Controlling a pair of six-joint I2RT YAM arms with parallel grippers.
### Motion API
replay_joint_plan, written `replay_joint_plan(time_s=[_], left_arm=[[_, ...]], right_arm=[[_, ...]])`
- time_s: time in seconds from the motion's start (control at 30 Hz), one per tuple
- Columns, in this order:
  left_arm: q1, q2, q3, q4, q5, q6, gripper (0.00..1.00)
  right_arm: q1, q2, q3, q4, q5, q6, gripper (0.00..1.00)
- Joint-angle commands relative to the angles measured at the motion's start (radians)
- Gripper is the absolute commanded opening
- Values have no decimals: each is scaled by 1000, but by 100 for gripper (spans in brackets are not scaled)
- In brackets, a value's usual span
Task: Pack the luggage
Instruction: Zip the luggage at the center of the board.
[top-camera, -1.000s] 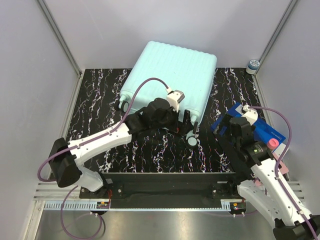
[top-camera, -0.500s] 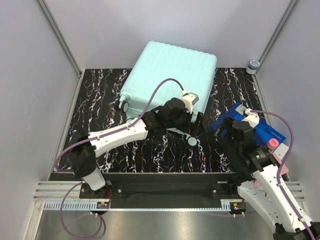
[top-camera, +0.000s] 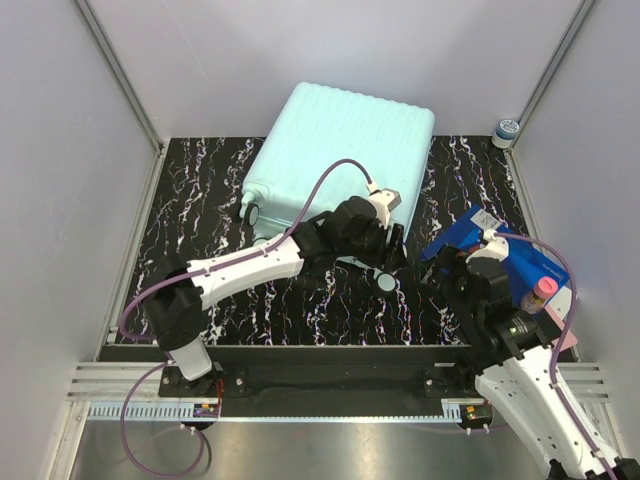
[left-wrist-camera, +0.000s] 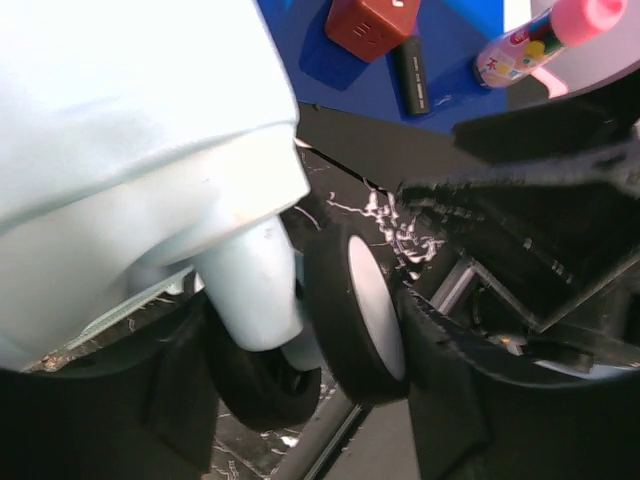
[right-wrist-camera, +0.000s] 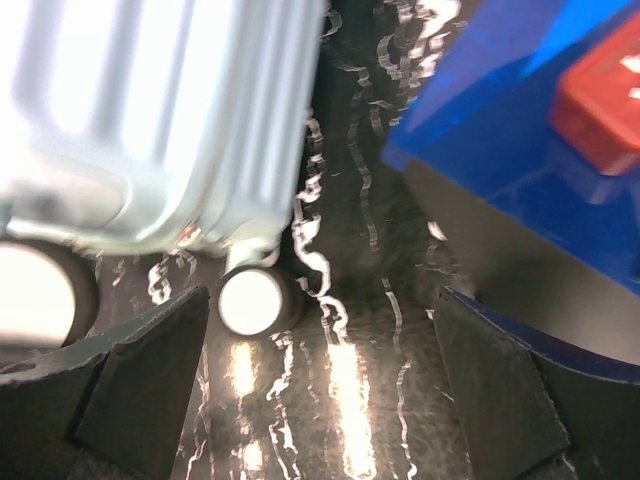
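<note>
Luggage (top-camera: 345, 150) unmoved; left hand (left-wrist-camera: 312, 395) now astride its wheel (left-wrist-camera: 362, 300), fingers (left-wrist-camera: 450, 405) apart (right hand (right-wrist-camera: 320, 385) likewise spread)

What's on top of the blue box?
A red block, a small black bar and a pink-capped bottle lie on the box. The right arm hides part of it from above.

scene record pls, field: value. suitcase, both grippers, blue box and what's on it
suitcase: closed, lying flat at the back of the table
left gripper: fingers either side of the suitcase's near right wheel; grip unclear
right gripper: open, empty, low over the table between suitcase and blue box
blue box: right of the suitcase; red block on it, pink-capped bottle at its edge
</note>
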Motion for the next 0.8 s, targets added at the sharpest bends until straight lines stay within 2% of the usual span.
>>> replay_joint_plan(time_s=[0.0,0.1,0.13,0.17,0.27,0.3,0.47,0.57,0.77], left_arm=[[15,15,41,130,77,-34,35],[44,2,9,176,127,-66,16],[52,-4,1,188,152,-80,2],[61,-21,-8,200,165,-86,0],[95,-48,-43,253,237,-123,0],[116,-50,-60,294,260,-137,0],[175,-58,-111,401,398,-242,0],[191,-64,-142,469,424,-282,0],[195,-56,-140,483,447,-301,0]], right_arm=[[-6,-60,-61,160,-128,-48,100],[-6,-88,-124,264,-197,-65,99],[-6,-91,-162,297,-214,-76,99],[-6,-90,-184,329,-246,-80,98],[-6,-45,-245,450,-288,-99,95],[-6,-10,-265,507,-303,-117,90],[-6,84,-323,758,-355,-186,86],[-4,136,-344,857,-354,-226,83],[-4,226,-366,1037,-336,-295,76]])
